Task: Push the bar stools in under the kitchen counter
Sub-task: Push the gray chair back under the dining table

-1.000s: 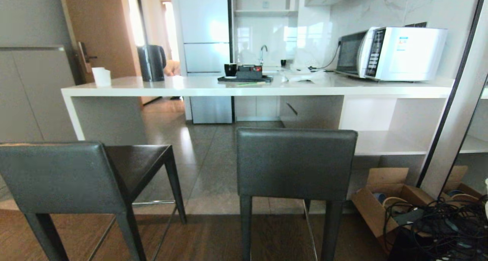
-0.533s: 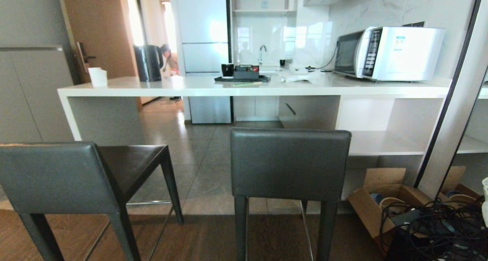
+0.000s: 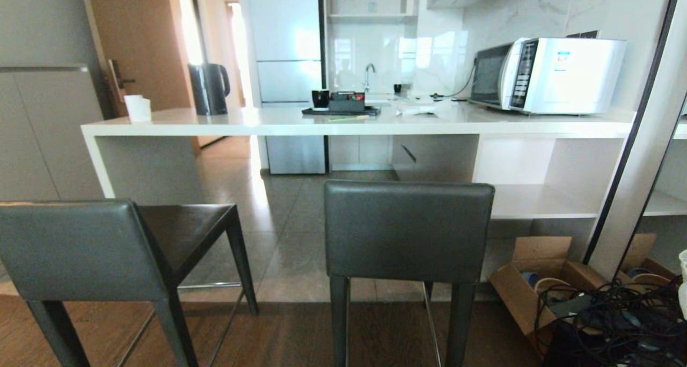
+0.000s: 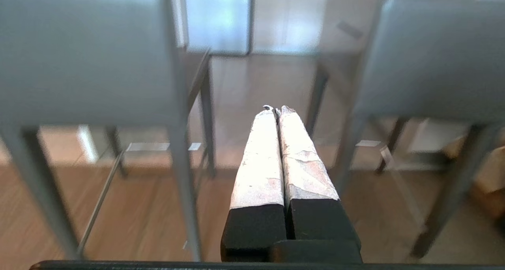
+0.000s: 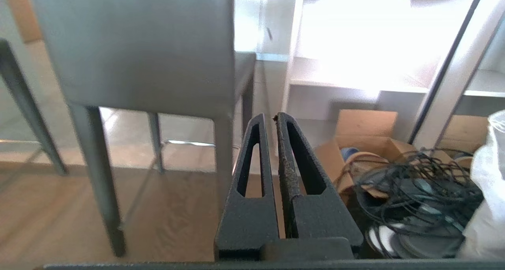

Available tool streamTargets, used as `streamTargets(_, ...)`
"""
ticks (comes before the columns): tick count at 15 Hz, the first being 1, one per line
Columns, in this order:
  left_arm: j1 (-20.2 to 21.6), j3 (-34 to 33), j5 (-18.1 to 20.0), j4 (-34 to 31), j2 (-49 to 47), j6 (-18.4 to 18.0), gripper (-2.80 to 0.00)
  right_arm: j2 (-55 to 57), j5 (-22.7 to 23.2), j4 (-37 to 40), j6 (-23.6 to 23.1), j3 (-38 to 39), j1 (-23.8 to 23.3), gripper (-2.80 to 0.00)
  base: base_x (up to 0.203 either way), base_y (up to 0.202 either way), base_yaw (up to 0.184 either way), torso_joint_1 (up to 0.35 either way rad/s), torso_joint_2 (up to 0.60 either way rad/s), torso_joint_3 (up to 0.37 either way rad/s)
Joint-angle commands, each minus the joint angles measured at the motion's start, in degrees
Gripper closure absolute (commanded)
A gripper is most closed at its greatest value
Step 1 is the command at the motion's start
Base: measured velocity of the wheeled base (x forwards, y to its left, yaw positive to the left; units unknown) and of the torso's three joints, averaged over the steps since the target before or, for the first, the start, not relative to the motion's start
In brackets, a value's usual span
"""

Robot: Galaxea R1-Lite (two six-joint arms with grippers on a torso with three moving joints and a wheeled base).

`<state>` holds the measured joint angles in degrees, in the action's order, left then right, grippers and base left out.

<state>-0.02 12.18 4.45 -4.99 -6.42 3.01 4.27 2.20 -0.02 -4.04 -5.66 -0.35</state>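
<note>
Stools: I saw two dark grey leather-backed bar stools [image 3: 408,230] [image 3: 75,249] standing well short of the glossy white slab kitchen counter [image 3: 354,124].
Grippers: left gripper [image 4: 276,109] and right gripper [image 5: 269,116] were closed, empty.
Approach: I'd press the middle stool's backrest squarely; probably no contact yet.

The floor [image 3: 300,335] changes surface partway: dark wood planks in the foreground, glossy grey-brown tiles [image 3: 290,217] beyond, running under the table [image 3: 375,124]. Two bar stools [image 3: 409,233] stand on it, their legs around the seam between wood and tile; the left stool [image 3: 80,249] sits turned at an angle, the right one squarely with its backrest facing the camera. Both stand apart from the table, not under it. At the right, by the table's open shelves [image 3: 542,200], an open cardboard box [image 3: 536,281] rests on the floor, and just beside it lies a tangle of black cables [image 3: 617,313].
</note>
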Motion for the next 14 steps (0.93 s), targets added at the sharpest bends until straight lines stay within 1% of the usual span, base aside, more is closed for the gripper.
streamTargets(1, -0.4, 3.8, 1.0, 2.9, -12.2, 0.3, 0.0, 11.3, 0.3, -1.4, 1.5, -4.5, 0.1, 0.0, 0.0, 0.0, 0.0, 0.0, 0.0, 0.0)
streamTargets(3, -1.4, 6.3, 2.6, 13.9, -28.0, 0.6, 0.0, 26.5, 0.6, -7.5, 3.5, -9.7, 0.1, 0.0, 0.0, 0.0, 0.0, 0.0, 0.0, 0.0)
streamTargets(7, -4.3, 11.7, 3.4, 39.3, -60.6, 0.8, 0.0, 55.7, 0.7, -26.3, 4.5, -18.3, 0.2, 0.0, 0.0, 0.0, 0.0, 0.0, 0.0, 0.0)
streamTargets(9, -6.5, 15.5, 3.5, 49.3, -73.9, 0.8, 0.0, 67.3, 0.7, -34.5, 4.9, -21.6, 0.2, 0.0, 0.0, 0.0, 0.0, 0.0, 0.0, 0.0)
streamTargets(11, -9.0, 19.8, 3.5, 55.4, -84.4, 0.8, 0.0, 76.9, 0.7, -41.8, 5.2, -24.4, 0.2, 0.0, 0.0, 0.0, 0.0, 0.0, 0.0, 0.0)
streamTargets(14, -13.2, 27.3, 3.6, 60.2, -97.7, 0.6, 0.0, 90.8, 0.4, -53.2, 5.4, -28.5, 0.2, 0.0, 0.0, 0.0, 0.0, 0.0, 0.0, 0.0)
